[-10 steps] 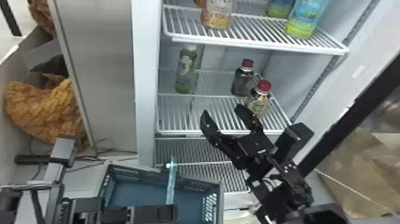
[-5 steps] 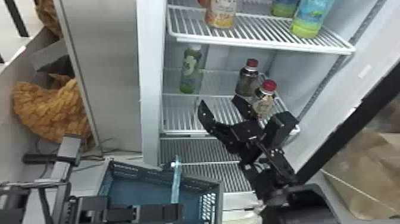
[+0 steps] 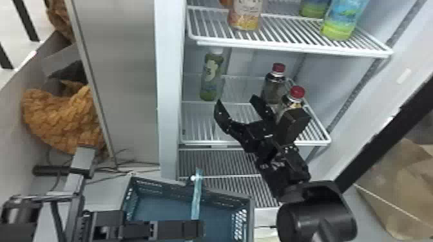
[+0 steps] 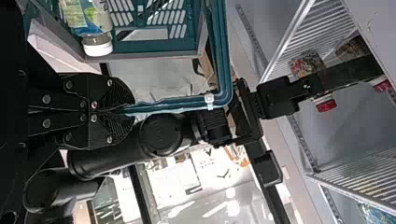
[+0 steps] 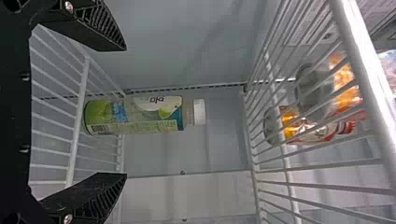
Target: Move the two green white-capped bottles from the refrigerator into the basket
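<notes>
Observing green bottle (image 3: 211, 75) standing in refrigerator (image 3: 168, 96), long axis vertical, cap up; second bottle (image 4: 88, 19) lying in basket (image 3: 161, 184); right gripper (image 3: 236, 100) gaping empty, left gripper (image 3: 195, 229) clenching basket handle (image 3: 196, 199).

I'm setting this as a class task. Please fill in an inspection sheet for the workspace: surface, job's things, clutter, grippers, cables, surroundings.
Surface: white wire shelf inside the refrigerator.
Job's things: green bottle with a white cap, upright on the shelf; another white-capped bottle in the basket.
Clutter: two red-capped bottles on the same shelf; more bottles on the shelf above.
Grippers: left gripper shut on the basket's handle; right gripper open and empty, near the green bottle.
Cables: thin dark cables beside the refrigerator.
Surroundings: orange-brown shaggy heap at left, past a grey panel.
</notes>
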`<state>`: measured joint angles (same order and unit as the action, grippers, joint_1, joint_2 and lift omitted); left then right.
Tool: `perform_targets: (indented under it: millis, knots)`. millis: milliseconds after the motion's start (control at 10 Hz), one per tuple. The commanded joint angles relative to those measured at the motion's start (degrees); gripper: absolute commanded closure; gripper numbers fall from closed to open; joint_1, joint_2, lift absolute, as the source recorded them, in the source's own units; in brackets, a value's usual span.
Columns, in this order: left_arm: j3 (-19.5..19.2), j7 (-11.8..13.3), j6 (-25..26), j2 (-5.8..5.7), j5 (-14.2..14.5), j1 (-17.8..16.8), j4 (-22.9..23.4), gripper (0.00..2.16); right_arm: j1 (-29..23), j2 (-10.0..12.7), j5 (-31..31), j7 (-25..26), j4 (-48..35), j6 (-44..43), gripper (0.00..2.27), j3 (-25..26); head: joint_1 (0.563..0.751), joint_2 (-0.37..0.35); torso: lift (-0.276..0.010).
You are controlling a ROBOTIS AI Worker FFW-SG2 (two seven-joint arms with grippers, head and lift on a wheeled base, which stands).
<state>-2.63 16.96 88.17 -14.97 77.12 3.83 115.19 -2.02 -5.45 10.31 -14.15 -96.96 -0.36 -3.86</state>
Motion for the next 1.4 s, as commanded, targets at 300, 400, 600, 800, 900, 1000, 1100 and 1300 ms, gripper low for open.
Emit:
perform_targets:
  millis: [300, 400, 600, 800, 900, 1000, 1100, 1300]
  knots:
    - [0.23, -0.09, 0.00, -0.05, 0.00, -0.46, -0.09, 1.16, 6.38, -0.26, -0.02, 0.26, 7.88, -1.61, 0.07, -1.74, 0.695, -0.191, -0.263]
    - [0.34, -0.18, -0.14, -0.05, 0.00, -0.74, -0.09, 1.16, 7.93, -0.35, -0.02, 0.61, 9.43, -1.47, 0.07, -2.54, 0.695, -0.185, -0.263]
    - [0.57, -0.26, 0.00, -0.05, 0.00, -1.02, -0.37, 1.16, 10.88, -0.53, -0.02, 0.96, 12.80, -1.47, 0.07, -3.68, 0.695, -0.171, -0.263]
    - [0.68, -0.35, -0.14, -0.05, 0.00, -1.16, -0.51, 1.16, 13.13, -0.62, 0.09, 1.49, 15.19, -1.61, 0.06, -4.25, 0.695, -0.166, -0.263]
    - [0.80, -0.35, 0.00, -0.05, 0.12, -1.30, -0.65, 1.16, 14.12, -0.79, 0.09, 1.84, 16.46, -1.61, 0.06, -4.60, 0.695, -0.165, -0.263]
    - [0.91, -0.35, 0.00, -0.05, 0.12, -1.30, -0.65, 1.16, 15.24, -0.79, 0.20, 1.93, 17.86, -1.61, 0.06, -5.05, 0.695, -0.164, -0.263]
    - [0.91, -0.35, 0.00, -0.05, 0.12, -1.44, -0.79, 1.16, 16.65, -0.88, 0.32, 2.02, 19.83, -3.16, 0.06, -5.85, 0.695, -0.161, -0.263]
    - [1.03, -0.35, -0.14, -0.05, 0.23, -1.59, -1.07, 1.16, 19.18, -1.14, 0.66, 2.55, 22.93, -4.14, 0.06, -7.34, 0.695, -0.155, -0.263]
